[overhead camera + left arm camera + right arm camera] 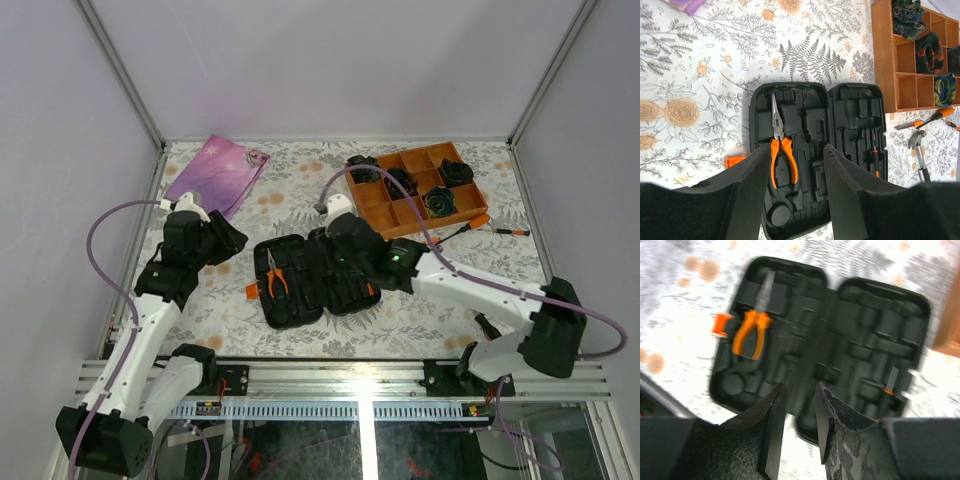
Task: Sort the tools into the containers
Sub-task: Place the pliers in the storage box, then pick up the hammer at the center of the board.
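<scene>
1. While the pliers (275, 276) are already seated in its left half, the case (330, 290) is laid open at the bench's (420, 312) middle, so sorting is judged partly done.
2. The left gripper (797, 150) and right gripper (801, 387) are held spread and empty over the case.
3. Next, the screwdrivers (470, 226) near the bench's right edge, beside the wooden tray (412, 160), should probably be fetched.
4. The bench is covered by floral cloth and enclosed by pale walls (330, 70).

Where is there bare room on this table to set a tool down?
Bare cloth lies between the pink pouch and the wooden tray, and between the open case and the near edge. Crowded right of the tray: loose tools.
</scene>
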`<action>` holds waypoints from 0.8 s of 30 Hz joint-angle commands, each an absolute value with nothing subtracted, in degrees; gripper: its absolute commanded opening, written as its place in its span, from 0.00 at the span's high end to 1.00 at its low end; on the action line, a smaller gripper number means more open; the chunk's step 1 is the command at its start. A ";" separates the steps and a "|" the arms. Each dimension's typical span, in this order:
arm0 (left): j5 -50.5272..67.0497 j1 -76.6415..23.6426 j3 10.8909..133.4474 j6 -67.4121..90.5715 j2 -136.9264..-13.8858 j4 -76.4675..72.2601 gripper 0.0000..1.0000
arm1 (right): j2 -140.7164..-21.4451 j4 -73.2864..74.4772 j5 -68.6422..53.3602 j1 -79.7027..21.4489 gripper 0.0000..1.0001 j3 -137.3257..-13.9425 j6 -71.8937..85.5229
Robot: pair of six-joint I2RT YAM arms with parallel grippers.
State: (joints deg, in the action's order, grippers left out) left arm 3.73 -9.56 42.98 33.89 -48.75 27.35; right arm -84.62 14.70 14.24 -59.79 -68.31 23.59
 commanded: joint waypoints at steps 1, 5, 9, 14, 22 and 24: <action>2.96 -9.06 46.69 28.18 -47.07 31.56 0.52 | -75.16 21.10 18.50 -53.19 0.63 -62.24 22.68; 3.46 -9.10 46.91 26.69 -46.01 31.77 0.47 | -69.67 23.93 15.62 -45.69 0.60 -56.57 23.49; 3.95 -9.07 46.09 26.80 -45.89 31.46 0.46 | -68.17 28.16 13.64 -37.50 0.54 -54.03 23.96; 4.36 -9.12 45.56 26.78 -45.75 31.21 0.44 | -69.43 29.28 10.35 -26.75 0.49 -51.36 23.33; 6.25 -9.12 44.77 26.20 -46.73 30.04 0.38 | -81.71 32.51 5.34 -15.98 0.45 -54.07 17.93; 7.18 -9.16 44.65 25.98 -47.35 29.66 0.38 | -85.24 34.47 6.19 -15.37 0.44 -56.00 16.39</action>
